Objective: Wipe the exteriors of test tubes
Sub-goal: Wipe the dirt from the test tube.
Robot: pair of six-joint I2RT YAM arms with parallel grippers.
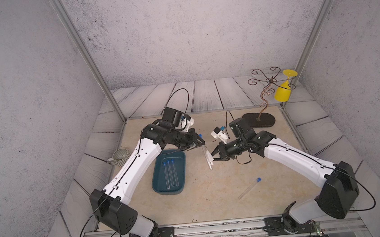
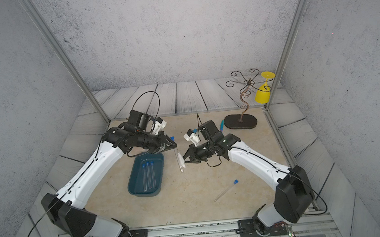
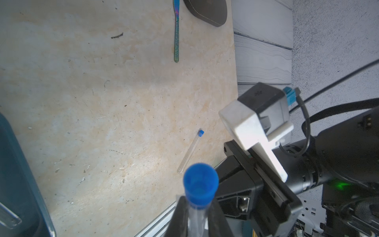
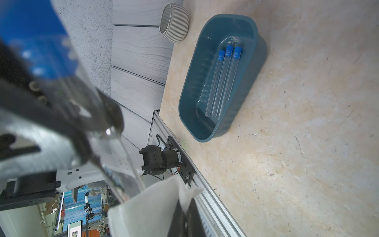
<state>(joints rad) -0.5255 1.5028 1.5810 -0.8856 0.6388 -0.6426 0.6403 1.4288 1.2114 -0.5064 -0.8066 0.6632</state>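
Observation:
My left gripper (image 1: 200,144) (image 3: 198,207) is shut on a clear test tube (image 1: 208,160) (image 3: 200,182) just below its blue cap, and the tube hangs down over the table. A white wipe (image 1: 209,155) (image 4: 143,205) lies against that tube (image 4: 123,174), pinched in my shut right gripper (image 1: 214,156) (image 4: 185,207). Three more capped test tubes (image 1: 171,173) (image 4: 222,80) lie side by side in the teal bin (image 1: 157,190) (image 4: 205,139). Another test tube (image 1: 249,188) (image 3: 190,151) lies loose on the table at the front right.
A striped cup (image 1: 120,156) (image 4: 174,22) sits at the table's left edge behind my left arm. A wire stand on a black base (image 1: 259,119) holds a yellow glass (image 1: 281,91) at the back right. A teal flat utensil (image 3: 176,34) lies beside that base.

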